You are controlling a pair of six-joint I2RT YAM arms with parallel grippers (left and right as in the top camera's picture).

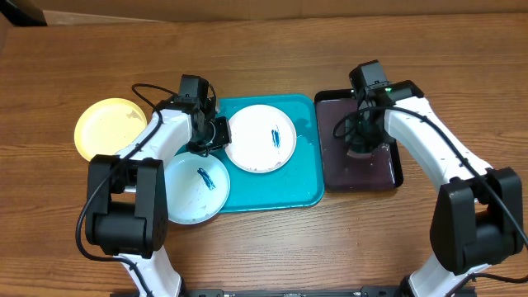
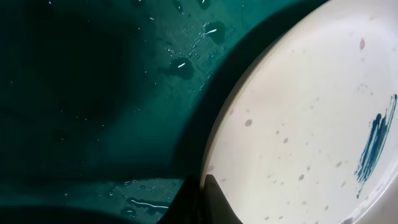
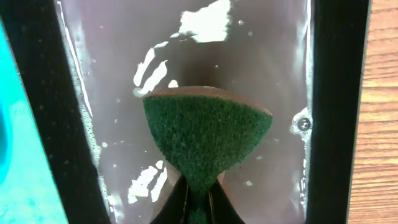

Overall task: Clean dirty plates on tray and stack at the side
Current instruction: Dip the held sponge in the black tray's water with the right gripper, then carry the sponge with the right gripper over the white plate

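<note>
On the turquoise tray (image 1: 305,191) lies a white plate (image 1: 261,139) with a blue smear (image 2: 373,146). My left gripper (image 1: 216,132) is at that plate's left rim. In the left wrist view its fingertips (image 2: 211,202) are shut on the rim of the white plate (image 2: 305,124), one finger on top and one outside. A pale blue plate (image 1: 195,188), also smeared, overlaps the tray's near left corner. The yellow plate (image 1: 110,129) rests on the table to the left. My right gripper (image 3: 199,199) is shut on a green sponge (image 3: 205,140) over the black tray.
The black tray (image 1: 400,169) with a wet purple inside (image 3: 112,93) stands right of the turquoise tray (image 3: 18,155), almost touching it. Water drops lie on the turquoise tray floor (image 2: 93,93). Bare wooden table surrounds both trays.
</note>
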